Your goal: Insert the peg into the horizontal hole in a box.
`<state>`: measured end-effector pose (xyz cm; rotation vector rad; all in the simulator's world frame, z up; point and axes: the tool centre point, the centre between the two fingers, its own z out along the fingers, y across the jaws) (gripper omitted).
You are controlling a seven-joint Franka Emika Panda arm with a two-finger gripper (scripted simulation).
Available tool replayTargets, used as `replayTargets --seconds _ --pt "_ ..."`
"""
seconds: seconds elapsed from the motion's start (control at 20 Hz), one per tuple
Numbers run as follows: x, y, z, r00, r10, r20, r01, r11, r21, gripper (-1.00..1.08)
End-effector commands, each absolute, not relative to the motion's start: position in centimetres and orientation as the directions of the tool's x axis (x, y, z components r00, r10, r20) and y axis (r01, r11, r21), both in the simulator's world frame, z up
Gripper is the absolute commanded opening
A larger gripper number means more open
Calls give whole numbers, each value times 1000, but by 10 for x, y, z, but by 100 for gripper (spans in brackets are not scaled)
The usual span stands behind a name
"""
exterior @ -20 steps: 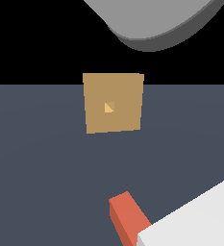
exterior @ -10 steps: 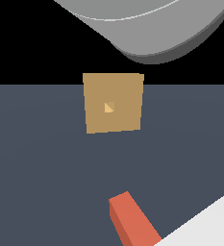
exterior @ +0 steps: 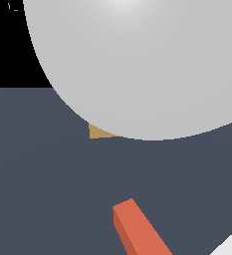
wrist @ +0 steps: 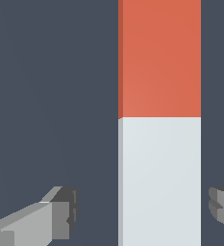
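The hand (wrist: 144,211) is held open astride the white half of the peg (wrist: 159,120), which lies flat on the worktop (exterior: 48,174), presumably readied for grasping. The box (exterior: 98,131) is largely hidden behind the arm (exterior: 137,64).

Huge smooth pale grey rounded arm (exterior: 142,64) shell, blocky grey fingers (wrist: 46,218) with darker ridged pads (wrist: 68,211), no markings

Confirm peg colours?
The peg is half orange-red, half white, split crosswise. The wrist view shows it best.
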<state>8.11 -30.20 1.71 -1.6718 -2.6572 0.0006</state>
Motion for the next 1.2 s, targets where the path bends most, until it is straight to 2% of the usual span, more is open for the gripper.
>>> replayTargets --seconds 0.0,0.05,0.1,1.15 --pt "82 -303 16 -433 901 0 901 433 0 100" --pt "82 -303 16 -433 901 0 901 433 0 100" --pt "82 -303 16 -433 901 0 901 433 0 -100" --pt "78 -290 20 -424 906 1 906 424 0 -100"
